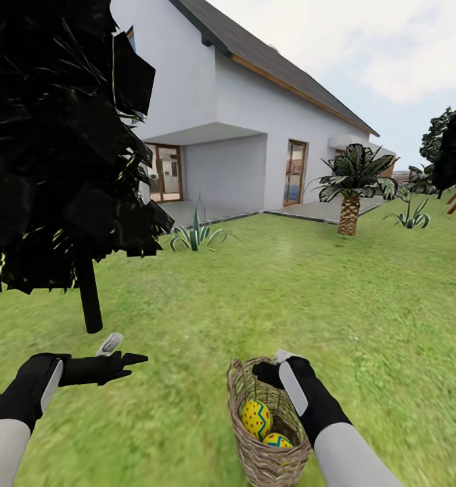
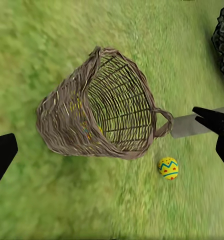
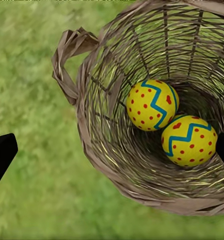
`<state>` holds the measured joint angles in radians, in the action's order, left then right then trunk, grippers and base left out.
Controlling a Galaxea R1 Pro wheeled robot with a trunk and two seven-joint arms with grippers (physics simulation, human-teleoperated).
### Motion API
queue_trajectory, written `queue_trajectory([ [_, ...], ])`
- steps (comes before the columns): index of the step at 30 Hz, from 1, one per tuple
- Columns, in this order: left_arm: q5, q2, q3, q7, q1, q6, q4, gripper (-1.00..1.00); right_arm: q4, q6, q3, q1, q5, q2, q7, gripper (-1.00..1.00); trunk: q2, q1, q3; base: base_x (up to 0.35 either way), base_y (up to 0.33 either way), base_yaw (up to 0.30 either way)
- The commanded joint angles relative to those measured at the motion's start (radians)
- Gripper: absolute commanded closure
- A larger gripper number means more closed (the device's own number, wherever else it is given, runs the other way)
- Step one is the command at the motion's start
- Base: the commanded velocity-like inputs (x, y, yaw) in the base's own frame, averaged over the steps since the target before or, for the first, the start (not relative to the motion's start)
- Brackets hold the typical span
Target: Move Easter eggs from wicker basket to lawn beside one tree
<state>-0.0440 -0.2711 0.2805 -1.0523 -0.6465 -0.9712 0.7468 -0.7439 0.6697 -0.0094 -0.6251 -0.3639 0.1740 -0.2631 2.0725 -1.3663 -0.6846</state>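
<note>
Two yellow, red-dotted Easter eggs [image 3: 151, 104] lie in the tan woven wicker basket [image 1: 265, 454] on mottled green lawn [image 1: 268, 291]; a third egg [image 2: 167, 168] rests beside it. The right claw [image 1: 277, 365] hovers over the rim, the left claw [image 1: 123, 352] hangs empty; neither claw's opening can be told.

The basket [image 1: 268, 433] stands on the lawn [image 1: 255, 291] with two eggs [image 3: 151, 105] inside; a third egg [image 2: 168, 168] lies on the grass just beside it.

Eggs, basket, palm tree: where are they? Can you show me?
Easter eggs [image 3: 151, 105]: right wrist view, upper egg's painted shell.
Wicker basket [image 1: 268, 463]: head view, near woven wall.
Palm tree [image 1: 349, 215]: head view, scaly brown trunk.
</note>
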Motion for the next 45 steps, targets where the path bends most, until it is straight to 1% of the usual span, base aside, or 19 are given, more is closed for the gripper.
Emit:
queue_trajectory([
  [1, -0.005, 0.0, 0.002, -0.006, -0.001, -0.007, 0.0, -1.0, 0.001, 0.002, -0.001, -0.002, -0.011, 0.0, -0.008, -1.0, 0.001, 0.0, -0.001, 0.009, 0.004, 0.0],
  [9, -0.005, 0.001, 0.002, -0.006, -0.001, -0.007, 0.0, -1.0, 0.017, -0.002, -0.001, -0.006, -0.017, 0.0, -0.007, -1.0, 0.001, 0.0, -0.001, 0.006, 0.001, 0.0],
  [16, -0.005, 0.001, 0.002, -0.006, -0.001, -0.006, 0.0, -1.0, 0.027, -0.001, -0.001, -0.007, -0.015, 0.0, -0.009, -1.0, 0.001, 0.0, -0.001, 0.088, -0.069, 0.0],
  [18, -0.005, 0.001, 0.003, -0.006, -0.001, -0.006, 0.0, -1.0, 0.046, -0.001, -0.001, -0.014, -0.013, 0.0, -0.02, -1.0, 0.001, 0.0, -0.001, 0.023, -0.021, 0.0],
  [22, -0.005, 0.0, 0.003, -0.006, -0.001, -0.006, 0.0, -1.0, 0.101, -0.002, -0.001, -0.035, -0.011, 0.0, -0.071, -1.0, 0.001, 0.0, -0.001, 0.007, -0.006, 0.0],
  [25, -0.005, 0.0, 0.003, -0.006, -0.001, -0.006, 0.0, -1.0, 0.115, -0.002, -0.001, -0.039, -0.01, 0.0, -0.089, -1.0, 0.001, 0.0, -0.001, 0.002, -0.002, 0.0],
  [35, -0.005, 0.001, 0.002, -0.005, -0.001, -0.004, 0.0, -1.0, 0.124, -0.001, -0.001, -0.042, -0.009, 0.0, -0.127, -1.0, 0.001, 0.0, -0.001, 0.0, -0.086, 0.0],
  [45, -0.005, 0.001, 0.002, -0.003, -0.001, -0.004, 0.0, -1.0, 0.124, -0.002, 0.0, -0.042, -0.008, 0.0, -0.131, -1.0, 0.001, 0.0, -0.001, 0.049, -0.059, 0.0],
])
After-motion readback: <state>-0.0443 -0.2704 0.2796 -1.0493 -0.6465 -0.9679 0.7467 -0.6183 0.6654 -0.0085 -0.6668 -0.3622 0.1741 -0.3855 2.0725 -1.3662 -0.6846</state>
